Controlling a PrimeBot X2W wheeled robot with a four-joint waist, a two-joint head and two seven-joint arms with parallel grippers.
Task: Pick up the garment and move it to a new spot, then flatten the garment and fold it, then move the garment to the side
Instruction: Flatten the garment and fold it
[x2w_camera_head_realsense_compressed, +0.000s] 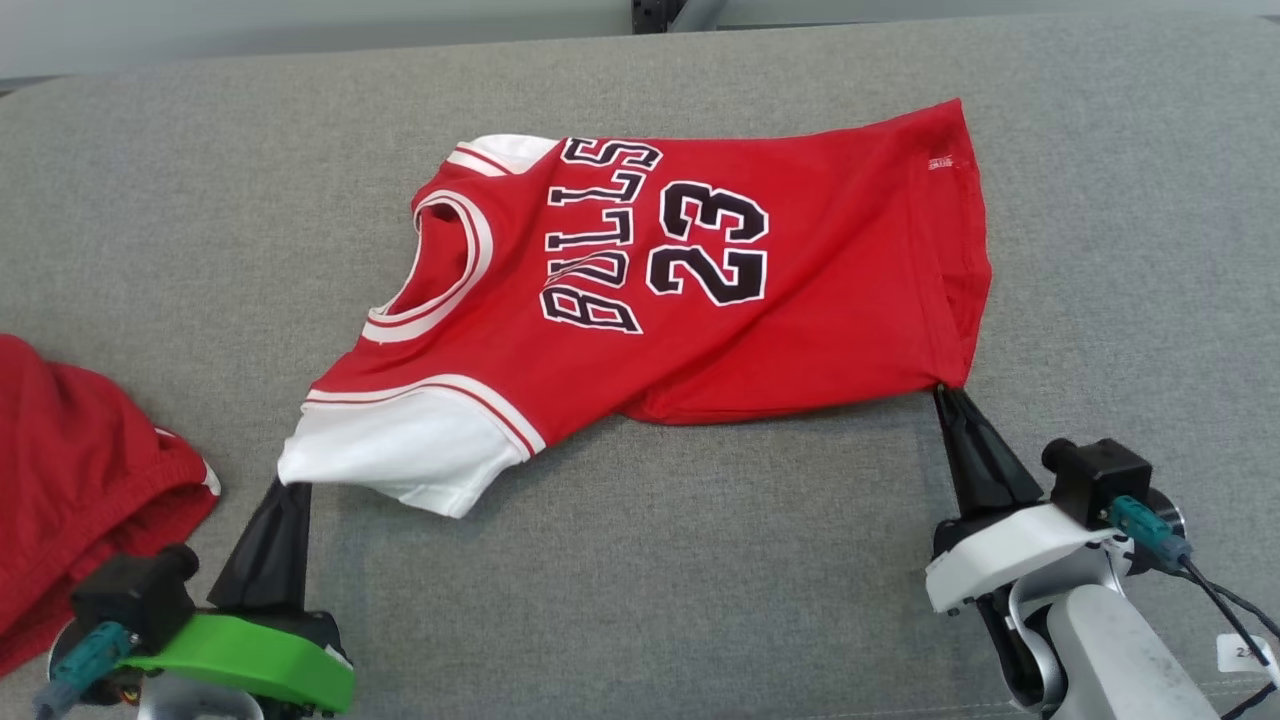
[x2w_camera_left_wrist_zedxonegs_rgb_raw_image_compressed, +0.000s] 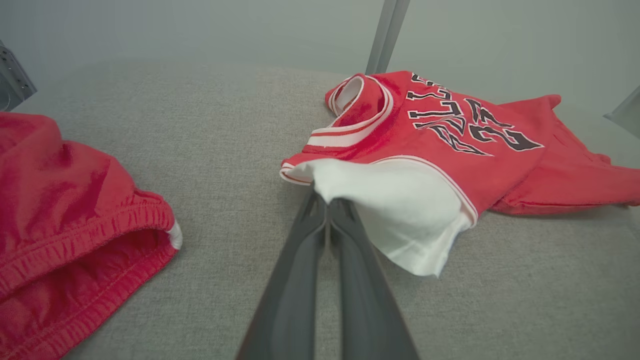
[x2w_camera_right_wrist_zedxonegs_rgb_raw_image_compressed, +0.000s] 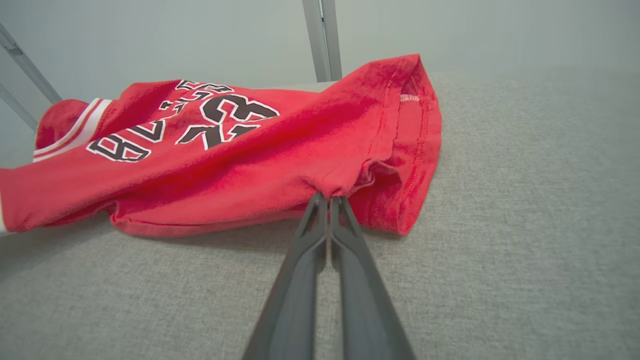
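Red jersey (x2w_camera_head_realsense_compressed: 700, 300) clamped by forward-stretched left pincer (x2w_camera_head_realsense_compressed: 295, 487) at sleeve (x2w_camera_head_realsense_compressed: 410, 450), right pincer (x2w_camera_head_realsense_compressed: 945, 392) at hem (x2w_camera_head_realsense_compressed: 962, 300).

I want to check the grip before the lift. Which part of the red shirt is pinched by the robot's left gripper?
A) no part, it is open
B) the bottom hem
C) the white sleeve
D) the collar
C: the left gripper is shut on the edge of the white sleeve of the shirt.

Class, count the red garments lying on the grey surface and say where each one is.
2. The Bulls jersey lies in the middle; the red shorts sit at the robot's left, partly cut off by the frame. Others may be hidden.
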